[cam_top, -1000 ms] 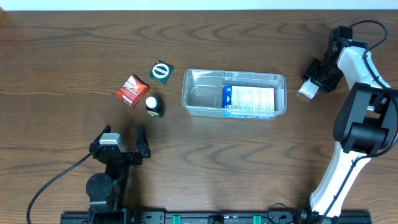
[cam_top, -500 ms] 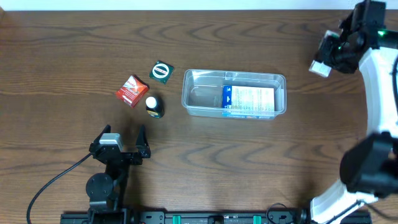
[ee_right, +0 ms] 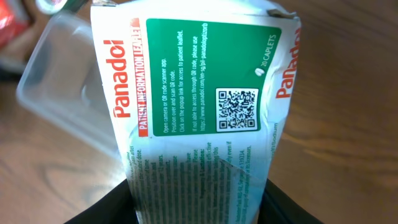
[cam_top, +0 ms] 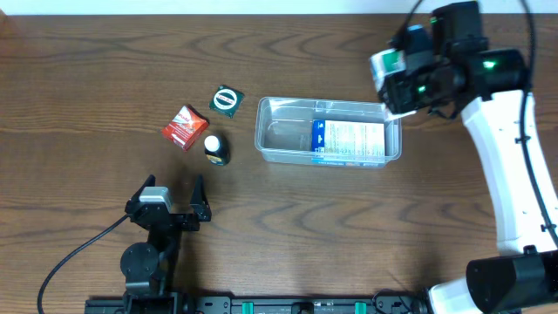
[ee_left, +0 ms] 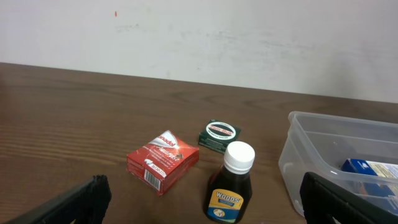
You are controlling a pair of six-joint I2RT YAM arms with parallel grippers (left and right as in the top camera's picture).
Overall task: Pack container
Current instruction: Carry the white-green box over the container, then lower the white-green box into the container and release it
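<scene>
The clear plastic container (cam_top: pixel 272 133) sits mid-table and holds a blue and white box (cam_top: pixel 349 140) in its right half. It also shows in the left wrist view (ee_left: pixel 311 149) and in the right wrist view (ee_right: pixel 59 87). My right gripper (cam_top: pixel 397 74) is shut on a white and green Panadol box (ee_right: pixel 199 112), held in the air above the container's far right corner. My left gripper (cam_top: pixel 167 199) is open and empty near the front left. A red box (cam_top: pixel 184 126), a green packet (cam_top: pixel 227 100) and a small dark bottle (cam_top: pixel 215 148) lie left of the container.
The red box (ee_left: pixel 163 160), green packet (ee_left: pixel 220 135) and dark bottle with a white cap (ee_left: pixel 231 186) stand in front of the left gripper. A white wall runs along the table's far edge.
My right arm has lifted the Panadol box from the table's far right and carried it left, over the container's right end. The left arm has not moved.
</scene>
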